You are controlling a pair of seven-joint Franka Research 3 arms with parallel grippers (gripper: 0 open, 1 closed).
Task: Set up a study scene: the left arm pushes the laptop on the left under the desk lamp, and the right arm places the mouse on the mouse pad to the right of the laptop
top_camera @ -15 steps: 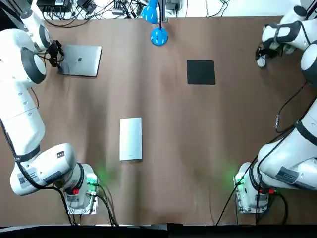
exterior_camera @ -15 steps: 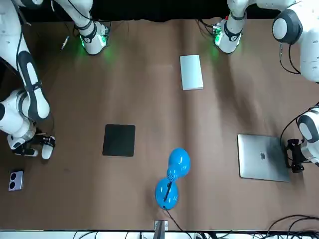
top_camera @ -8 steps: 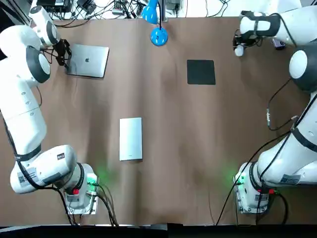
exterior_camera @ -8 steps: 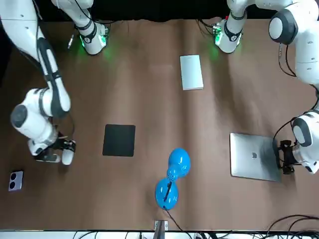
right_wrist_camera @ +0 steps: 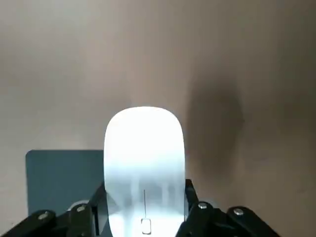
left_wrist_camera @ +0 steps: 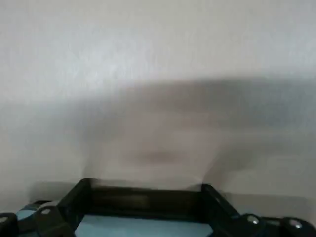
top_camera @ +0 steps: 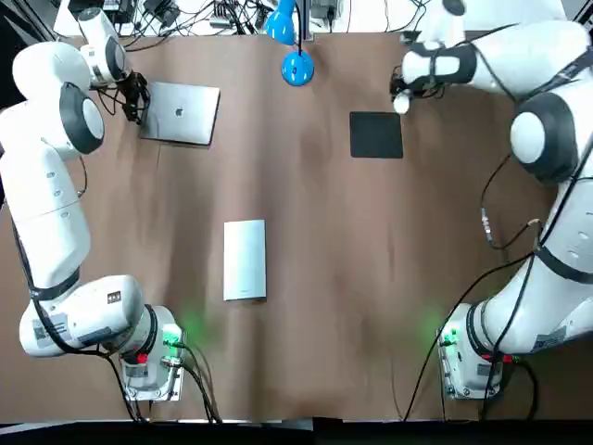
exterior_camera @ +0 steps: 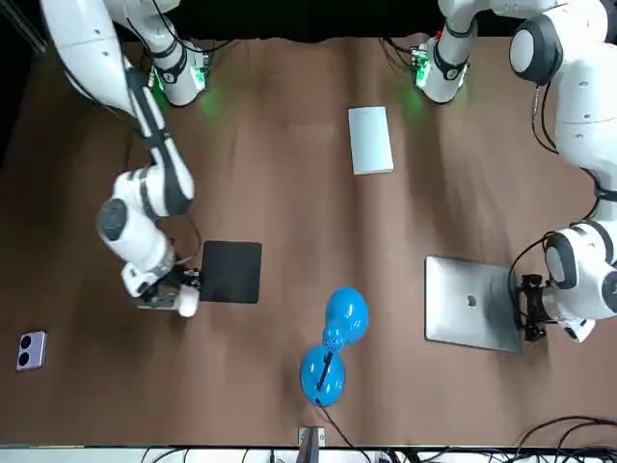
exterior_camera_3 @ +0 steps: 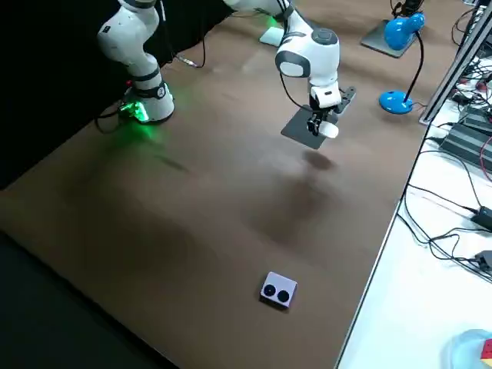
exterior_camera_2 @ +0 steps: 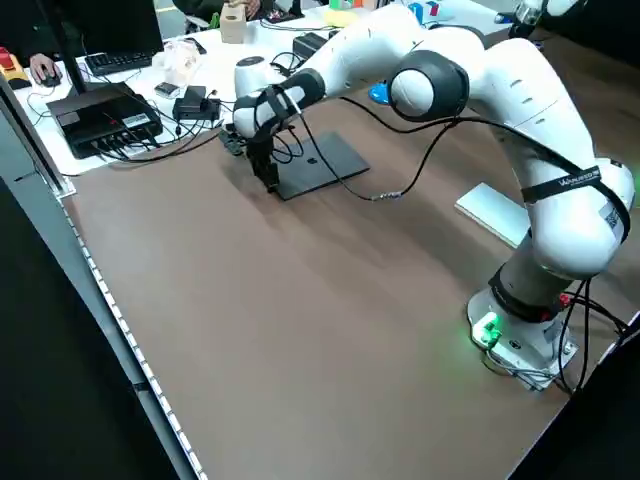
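Top view: right gripper (top_camera: 400,93) clamps the mouse (top_camera: 401,105) just off the mouse pad (top_camera: 376,135), which lies at seven o'clock. Left gripper (top_camera: 136,97) sits at the laptop (top_camera: 181,113)'s nine o'clock edge, with the desk lamp (top_camera: 296,69) towards two o'clock.

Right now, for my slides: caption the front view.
Right gripper holds white mouse beside black mouse pad; left gripper against silver laptop.
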